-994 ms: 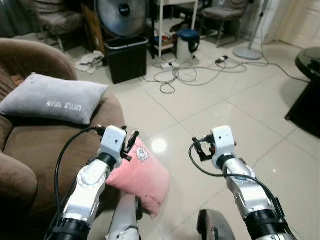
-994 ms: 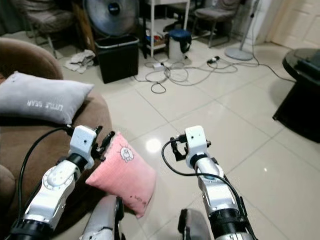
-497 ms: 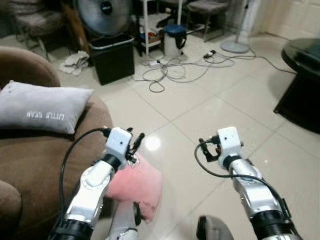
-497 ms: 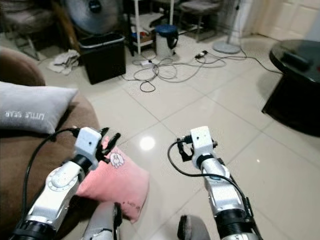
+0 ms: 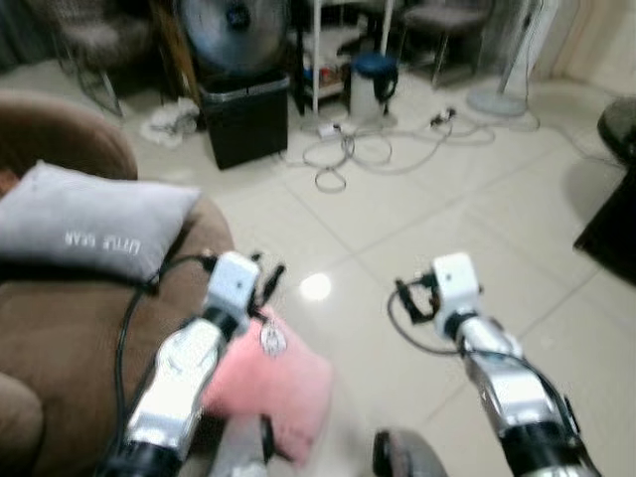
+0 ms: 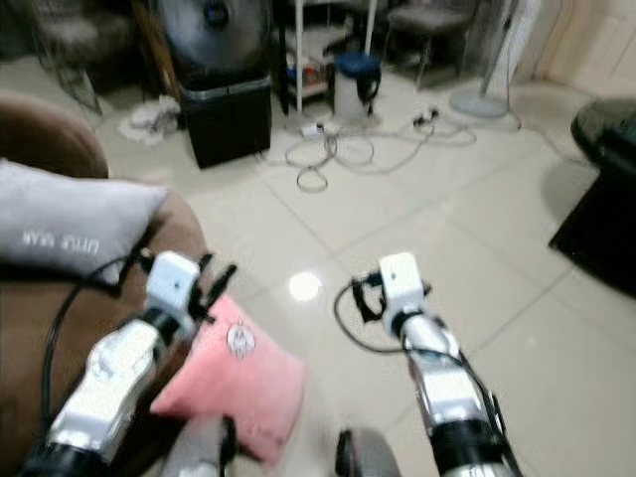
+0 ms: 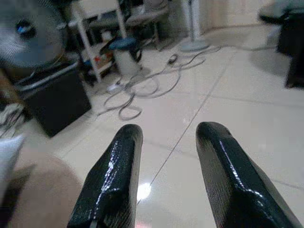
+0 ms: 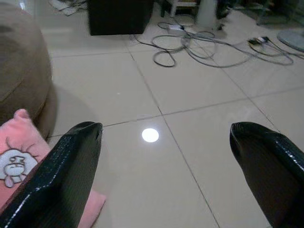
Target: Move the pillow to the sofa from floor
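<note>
A pink pillow (image 5: 278, 383) with a small cartoon print lies on the tiled floor against the front of the brown sofa (image 5: 70, 318). My left gripper (image 5: 264, 282) hovers just above the pillow's upper corner, open, with nothing between its fingers (image 7: 118, 161). My right gripper (image 5: 407, 298) is held over bare tiles to the right of the pillow, open wide; its wrist view catches the pillow's corner (image 8: 16, 147). A grey pillow (image 5: 89, 224) with lettering rests on the sofa seat.
A black bin (image 5: 243, 119) and a fan (image 5: 234, 25) stand at the back. Loose cables (image 5: 358, 149) trail across the floor beyond the grippers. A dark table (image 5: 611, 199) is at the right edge. Both eye views are blurred.
The whole picture has shifted and blurred, so the camera has moved. The pink pillow stays on the floor by the sofa, and both grippers keep their open pose.
</note>
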Tool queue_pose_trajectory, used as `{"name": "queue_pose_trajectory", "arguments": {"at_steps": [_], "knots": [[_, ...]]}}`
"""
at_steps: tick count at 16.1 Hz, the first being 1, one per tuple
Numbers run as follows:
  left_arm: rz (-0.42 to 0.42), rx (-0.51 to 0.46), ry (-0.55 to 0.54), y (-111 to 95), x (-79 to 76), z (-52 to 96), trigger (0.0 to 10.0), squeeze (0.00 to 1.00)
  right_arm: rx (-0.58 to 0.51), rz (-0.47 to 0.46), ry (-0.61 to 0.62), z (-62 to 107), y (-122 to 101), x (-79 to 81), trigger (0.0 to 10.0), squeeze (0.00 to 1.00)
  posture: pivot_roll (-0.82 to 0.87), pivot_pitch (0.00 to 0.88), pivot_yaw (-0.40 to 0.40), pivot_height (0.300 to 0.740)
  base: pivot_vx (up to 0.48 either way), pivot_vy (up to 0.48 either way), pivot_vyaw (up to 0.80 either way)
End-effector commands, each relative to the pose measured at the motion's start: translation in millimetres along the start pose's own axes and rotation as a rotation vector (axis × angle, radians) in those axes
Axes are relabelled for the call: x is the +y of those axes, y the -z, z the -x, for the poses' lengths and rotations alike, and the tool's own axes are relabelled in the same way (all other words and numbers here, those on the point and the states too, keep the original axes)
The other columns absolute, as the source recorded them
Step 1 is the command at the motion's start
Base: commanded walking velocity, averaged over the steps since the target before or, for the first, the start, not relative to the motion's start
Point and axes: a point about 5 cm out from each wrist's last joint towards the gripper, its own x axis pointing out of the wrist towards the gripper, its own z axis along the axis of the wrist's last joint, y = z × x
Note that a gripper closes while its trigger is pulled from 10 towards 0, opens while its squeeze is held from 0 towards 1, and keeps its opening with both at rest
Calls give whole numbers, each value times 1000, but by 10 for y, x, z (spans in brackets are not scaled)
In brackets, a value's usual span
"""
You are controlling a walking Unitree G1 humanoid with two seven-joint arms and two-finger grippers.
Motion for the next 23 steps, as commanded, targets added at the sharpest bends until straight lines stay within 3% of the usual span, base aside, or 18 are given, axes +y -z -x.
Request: {"name": "queue_pose_trajectory", "arguments": {"at_steps": [1, 5, 7, 9, 13, 15, 19, 23], "knots": [[-6, 45, -19, 55, 27, 29, 10000, 0, -20, 18, -66, 6, -31, 60, 10000, 0, 63, 0, -7, 614, 0, 0, 0], [-26, 185, -3, 261, 34, 85, 10000, 0, -39, 118, -220, 58, -99, 56, 10000, 0, 71, 0, -19, 614, 0, 0, 0], [-94, 263, 33, 385, 46, 58, 10000, 0, -24, 171, -265, 53, -112, 54, 10000, 0, 68, 0, -22, 614, 0, 0, 0], [-83, 316, 54, 465, 46, -11, 10000, 0, -19, 206, -282, 46, -130, 37, 10000, 0, 60, 0, -27, 614, 0, 0, 0], [3, 311, 32, 559, -113, -166, 10000, 0, 30, 188, -236, 68, -19, 68, 10000, 0, 54, 0, -43, 614, 0, 0, 0], [5, 325, 12, 601, -133, -166, 10000, 0, 49, 186, -254, 85, 20, 116, 10000, 0, 54, 11, -45, 614, 0, 0, 0], [57, 317, -147, 703, 45, 2, 10000, 0, 50, 187, -343, 223, 43, 268, 10000, 0, 58, 97, -71, 574, 0, 0, 0], [66, 307, -202, 775, 106, 105, 10000, 0, 60, 191, -360, 321, 49, 286, 10000, 0, 63, 152, -76, 534, 0, 0, 0]]}}
